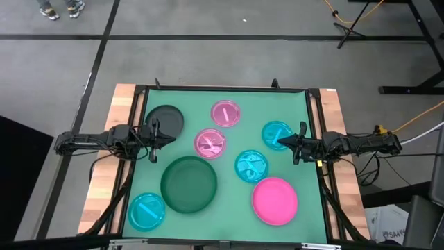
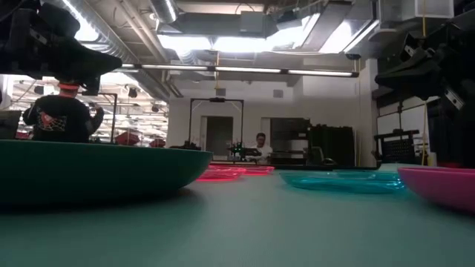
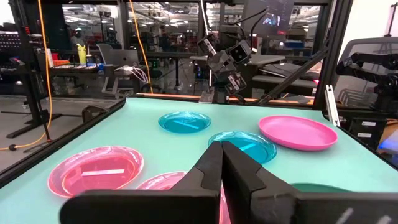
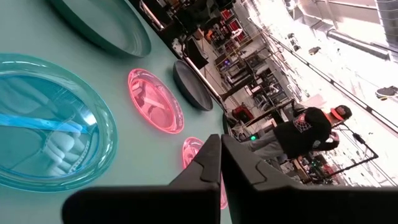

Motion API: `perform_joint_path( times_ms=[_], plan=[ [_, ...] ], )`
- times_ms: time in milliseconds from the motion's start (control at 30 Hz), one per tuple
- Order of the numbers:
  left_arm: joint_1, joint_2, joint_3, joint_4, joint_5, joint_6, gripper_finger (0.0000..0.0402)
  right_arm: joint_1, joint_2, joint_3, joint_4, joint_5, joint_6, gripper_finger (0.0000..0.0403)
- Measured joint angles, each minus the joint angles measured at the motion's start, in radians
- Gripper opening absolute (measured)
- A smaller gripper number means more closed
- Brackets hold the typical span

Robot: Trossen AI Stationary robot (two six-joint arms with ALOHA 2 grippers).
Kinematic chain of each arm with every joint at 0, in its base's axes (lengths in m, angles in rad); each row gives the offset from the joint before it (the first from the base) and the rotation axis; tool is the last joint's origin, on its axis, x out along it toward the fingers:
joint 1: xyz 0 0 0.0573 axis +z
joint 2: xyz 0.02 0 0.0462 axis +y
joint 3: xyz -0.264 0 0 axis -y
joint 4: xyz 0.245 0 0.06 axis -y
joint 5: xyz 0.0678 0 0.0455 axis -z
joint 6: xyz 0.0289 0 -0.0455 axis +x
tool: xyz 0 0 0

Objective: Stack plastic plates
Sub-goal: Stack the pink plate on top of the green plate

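In the high view eight plates lie flat on the green mat: a large dark green plate (image 1: 189, 183), a medium dark grey plate (image 1: 165, 119), a medium pink plate (image 1: 275, 201), two small translucent pink plates (image 1: 225, 113) (image 1: 210, 142) and three cyan plates (image 1: 277, 134) (image 1: 251, 166) (image 1: 147, 212). None is stacked. My left gripper (image 1: 171, 137) (image 3: 222, 152) is shut, raised beside the medium dark grey plate. My right gripper (image 1: 279, 141) (image 4: 221, 146) is shut and raised over the edge of the far cyan plate (image 4: 50, 130). The low view shows both arms well above the mat.
Wooden table borders (image 1: 104, 180) and a black frame (image 1: 222, 89) surround the mat. Bare mat shows between the plates, mostly near the far edge and the near right corner. People stand in the room beyond the table (image 4: 311, 134) (image 2: 63, 115).
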Motion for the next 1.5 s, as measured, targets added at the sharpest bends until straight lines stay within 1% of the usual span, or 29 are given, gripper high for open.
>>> perform_joint_path(
  times_ms=[400, 533, 700, 833, 900, 967, 1100, 1200, 1333, 1500],
  plan=[
    [0.0, 0.0, 0.0, 0.0, 0.0, 0.0, 0.0, 0.0, 0.0, -0.002, 0.017, 0.0, 0.015, 0.0005],
    [0.0, 0.0, 0.0, 0.0, 0.0, 0.0, 0.0, 0.0, 0.0, -0.003, 0.017, -0.05, 0.152, 0.0005],
    [0.0, 0.0, 0.0, 0.0, 0.0, 0.0, 0.0, 0.0, 0.0, -0.003, 0.062, -0.054, 0.409, 0.0005],
    [0.0, 0.0, 0.0, 0.0, 0.0, 0.0, 0.0, 0.0, 0.0, -0.002, 0.129, -0.053, 0.504, 0.0007],
    [0.0, 0.0, 0.0, 0.0, 0.0, 0.0, 0.0, 0.0, 0.0, -0.002, 0.167, -0.05, 0.53, 0.0016],
    [0.0, 0.0, 0.0, 0.0, 0.0, 0.0, 0.0, 0.0, 0.0, -0.002, 0.205, -0.03, 0.562, 0.0034],
    [0.0, 0.0, 0.0, 0.0, 0.0, 0.0, 0.0, 0.0, 0.0, -0.002, 0.265, 0.022, 0.632, 0.0083],
    [0.0, 0.0, 0.0, 0.0, 0.0, 0.0, 0.0, 0.0, 0.0, -0.001, 0.298, 0.035, 0.66, 0.0114],
    [0.0, 0.0, 0.0, 0.0, 0.0, 0.0, 0.0, 0.0, 0.0, -0.001, 0.323, 0.003, 0.663, 0.0138],
    [0.0, 0.0, 0.0, 0.0, 0.0, 0.0, 0.0, 0.0, -0.001, 0.0, 0.346, -0.066, 0.661, 0.0142]
  ],
)
